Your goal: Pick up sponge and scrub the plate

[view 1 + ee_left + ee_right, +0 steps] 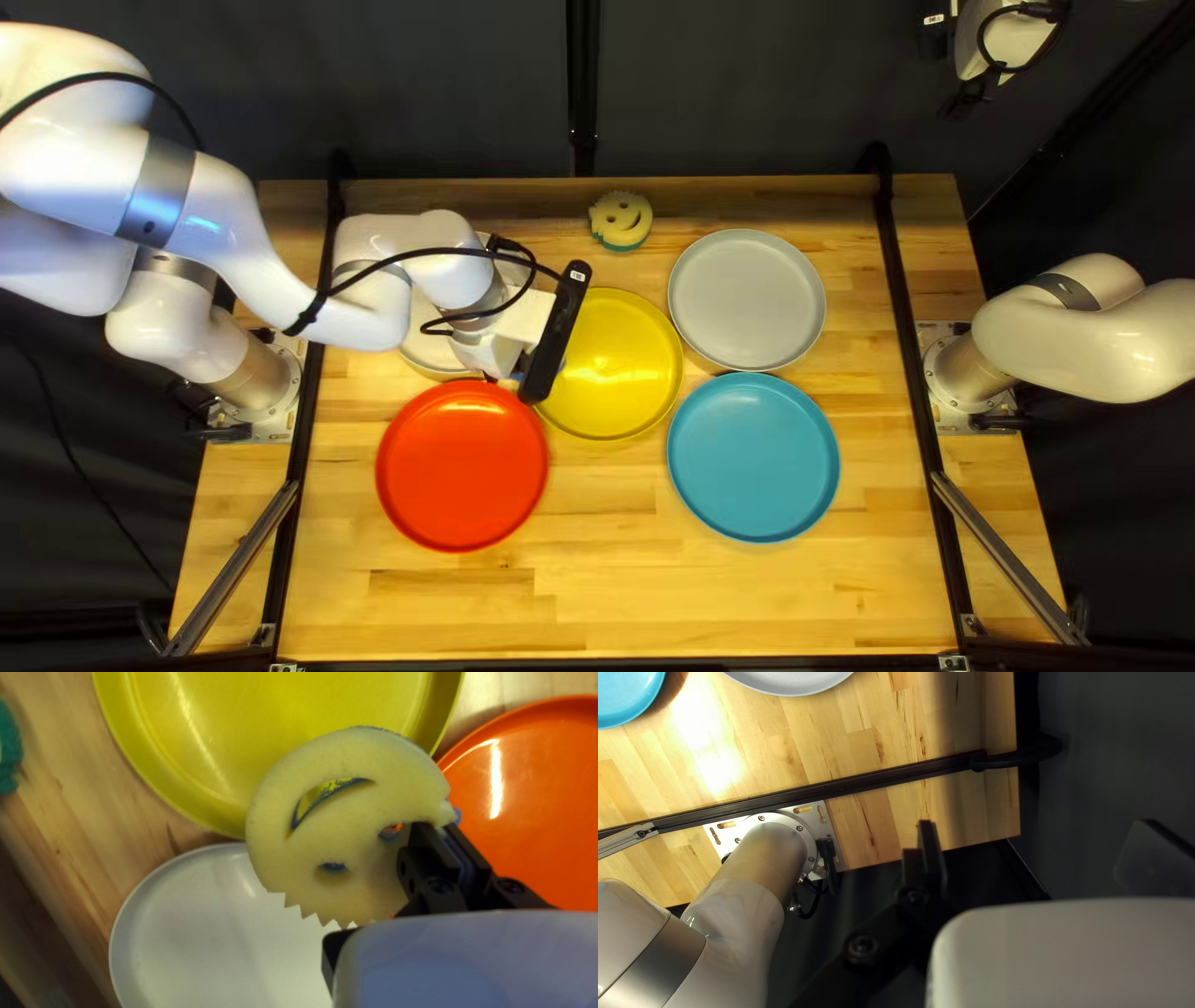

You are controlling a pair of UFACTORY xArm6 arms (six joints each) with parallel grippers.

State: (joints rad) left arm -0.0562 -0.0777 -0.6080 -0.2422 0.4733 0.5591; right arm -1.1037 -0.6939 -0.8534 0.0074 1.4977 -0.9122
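Table (623, 597): bears five plates. Near-left plate (462, 467): before far-left plate (187, 933). Middle plate (610, 367): right of far-left plate. Far-right plate (747, 299): just beside middle plate, to right. Near-right plate (753, 458): directly before far-right plate. Table sponge (620, 220): behind middle plate, near far edge. Held sponge (330, 827): in left hand (502, 355), over middle and far-left plates. Left arm base (259, 380), right arm base (971, 376): at table's side edges.
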